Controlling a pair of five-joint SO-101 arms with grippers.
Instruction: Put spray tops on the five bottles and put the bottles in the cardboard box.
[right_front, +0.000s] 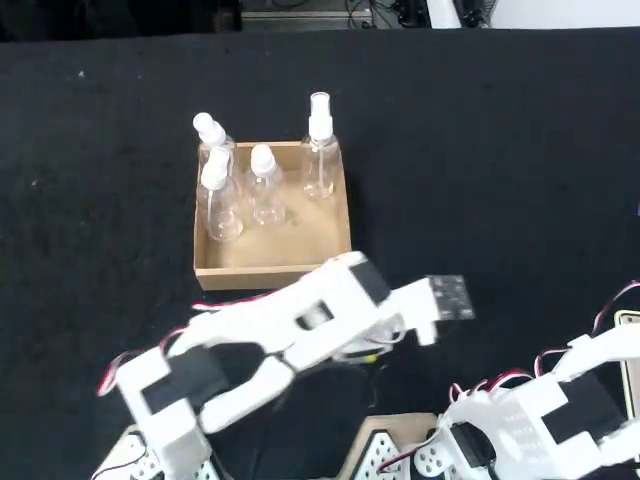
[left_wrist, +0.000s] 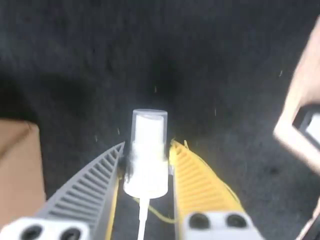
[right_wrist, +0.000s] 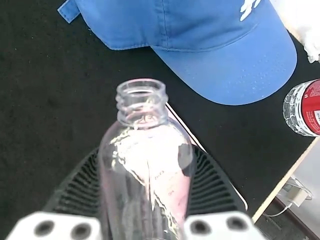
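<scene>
My left gripper (left_wrist: 148, 147) is shut on a white spray top (left_wrist: 147, 165), whose thin dip tube hangs down between the fingers, above the black cloth. The left arm (right_front: 320, 315) reaches across the table just in front of the cardboard box (right_front: 272, 262). Several clear bottles with white spray tops stand in the box's far half, among them one at the right (right_front: 320, 150) and one at the left (right_front: 220, 195). My right gripper (right_wrist: 146, 152) is shut on a clear bottle (right_wrist: 145, 145) with a bare threaded neck. The right arm (right_front: 540, 410) sits at the front right.
A corner of the cardboard box (left_wrist: 17, 170) shows beside the left gripper. Beyond the held bottle lie a blue cap (right_wrist: 200, 40) and a bottle with a red label (right_wrist: 302, 107). The table edge (right_wrist: 285, 180) runs close by there. Black cloth (right_front: 500, 150) covers the table.
</scene>
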